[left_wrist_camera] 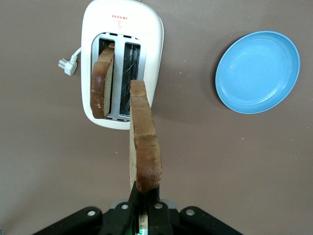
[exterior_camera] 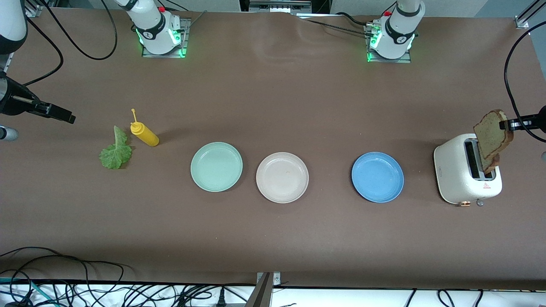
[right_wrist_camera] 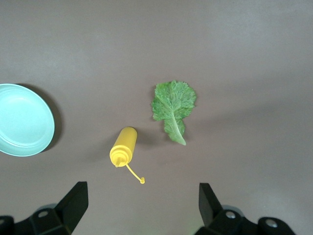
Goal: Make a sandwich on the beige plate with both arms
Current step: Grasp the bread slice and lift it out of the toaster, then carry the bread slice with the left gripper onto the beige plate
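Observation:
A brown toast slice (exterior_camera: pixel 493 133) (left_wrist_camera: pixel 144 137) hangs on edge just above the white toaster (exterior_camera: pixel 467 175) (left_wrist_camera: pixel 151 44), with my left gripper (exterior_camera: pixel 505 125) (left_wrist_camera: pixel 145 193) shut on its crust. A second slice (exterior_camera: pixel 491 164) (left_wrist_camera: pixel 101 88) stands in one toaster slot. The beige plate (exterior_camera: pixel 282 177) lies bare at mid-table. The green lettuce leaf (exterior_camera: pixel 115 151) (right_wrist_camera: pixel 173 105) lies flat toward the right arm's end. My right gripper (exterior_camera: pixel 64 115) (right_wrist_camera: pixel 142 205) hovers open over the table beside the leaf, holding nothing.
A yellow squeeze bottle (exterior_camera: pixel 145 134) (right_wrist_camera: pixel 122 147) stands upright next to the lettuce. A mint green plate (exterior_camera: pixel 216 166) (right_wrist_camera: pixel 22 120) and a blue plate (exterior_camera: pixel 377 177) (left_wrist_camera: pixel 257 72) flank the beige one. The toaster's plug (left_wrist_camera: pixel 68 64) lies loose beside it.

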